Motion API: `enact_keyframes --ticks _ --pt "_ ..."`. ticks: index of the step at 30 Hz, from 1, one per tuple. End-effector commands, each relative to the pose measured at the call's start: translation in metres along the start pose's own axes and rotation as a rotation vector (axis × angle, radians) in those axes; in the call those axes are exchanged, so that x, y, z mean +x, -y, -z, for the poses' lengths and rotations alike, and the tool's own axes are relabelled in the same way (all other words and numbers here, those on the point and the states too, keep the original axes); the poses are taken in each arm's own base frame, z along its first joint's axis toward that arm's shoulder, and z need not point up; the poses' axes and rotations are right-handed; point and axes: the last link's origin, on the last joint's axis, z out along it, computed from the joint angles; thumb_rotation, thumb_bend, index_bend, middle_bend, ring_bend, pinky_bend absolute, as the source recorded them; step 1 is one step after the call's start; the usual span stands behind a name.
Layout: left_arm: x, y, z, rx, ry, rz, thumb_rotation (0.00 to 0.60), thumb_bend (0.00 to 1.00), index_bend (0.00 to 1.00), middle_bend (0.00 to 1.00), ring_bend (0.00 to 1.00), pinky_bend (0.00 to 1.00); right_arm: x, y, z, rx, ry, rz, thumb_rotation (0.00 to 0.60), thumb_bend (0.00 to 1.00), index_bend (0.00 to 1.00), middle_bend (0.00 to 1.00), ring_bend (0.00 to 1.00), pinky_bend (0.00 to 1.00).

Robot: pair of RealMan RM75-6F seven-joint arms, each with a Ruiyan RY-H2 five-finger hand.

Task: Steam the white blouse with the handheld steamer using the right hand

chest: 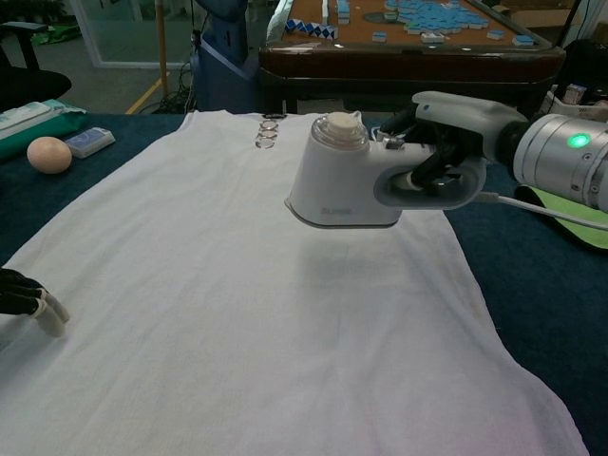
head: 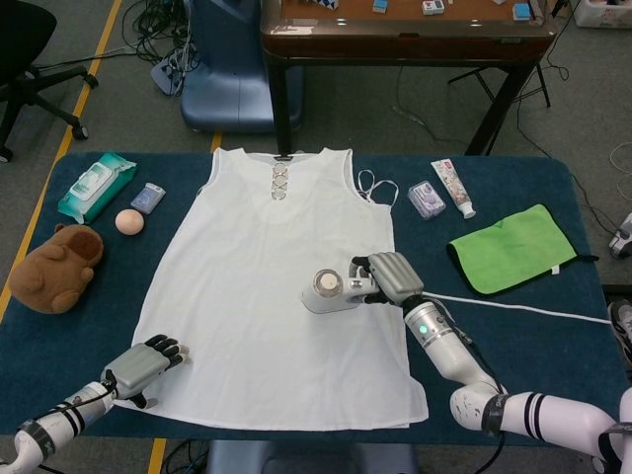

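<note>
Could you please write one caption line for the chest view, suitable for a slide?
Right robot hand holds the handheld steamer above the white blouse spread on the table.

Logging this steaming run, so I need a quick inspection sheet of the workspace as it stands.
Surface: table under dark blue cloth.
Job's things: white blouse spread flat; handheld steamer above its right half, a shadow beneath it.
Clutter: wipes pack, egg, brown plush toy, toothpaste tube, green cloth.
Hands: right hand grips the steamer's handle; left hand at the blouse's lower left edge, holding nothing, fingers open.
Cables: white cord runs right from the steamer.
Surroundings: wooden table and blue chair behind.
</note>
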Motion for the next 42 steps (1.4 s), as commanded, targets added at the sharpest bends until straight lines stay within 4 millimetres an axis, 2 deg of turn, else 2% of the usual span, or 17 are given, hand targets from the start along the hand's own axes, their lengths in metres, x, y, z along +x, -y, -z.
enact_keyframes --ticks 1,5,17,30,42 --pt "-0.003 -0.002 -0.001 0.0 0.015 -0.003 0.573 0.19 0.18 0.1 0.05 0.03 -0.007 0.005 -0.006 0.005 0.019 0.013 0.6 0.51 0.83 0.86 0.88 0.84" --pt "-0.007 -0.006 -0.003 -0.001 0.031 -0.01 0.572 0.19 0.18 0.1 0.05 0.03 -0.023 0.015 -0.018 0.016 0.059 0.033 0.6 0.51 0.83 0.86 0.88 0.84" --pt "-0.006 -0.007 -0.002 0.009 0.023 -0.013 0.572 0.19 0.18 0.1 0.05 0.03 -0.053 0.024 -0.031 0.038 0.124 0.126 0.6 0.51 0.83 0.86 0.88 0.84" --pt "-0.005 -0.007 -0.003 0.012 0.024 -0.012 0.572 0.19 0.18 0.1 0.05 0.03 -0.085 0.037 -0.034 0.093 0.178 0.189 0.6 0.51 0.83 0.86 0.88 0.84" --pt "-0.004 -0.008 0.0 0.02 0.019 -0.012 0.575 0.19 0.18 0.1 0.05 0.03 -0.108 0.063 -0.036 0.193 0.211 0.199 0.6 0.51 0.83 0.86 0.88 0.84"
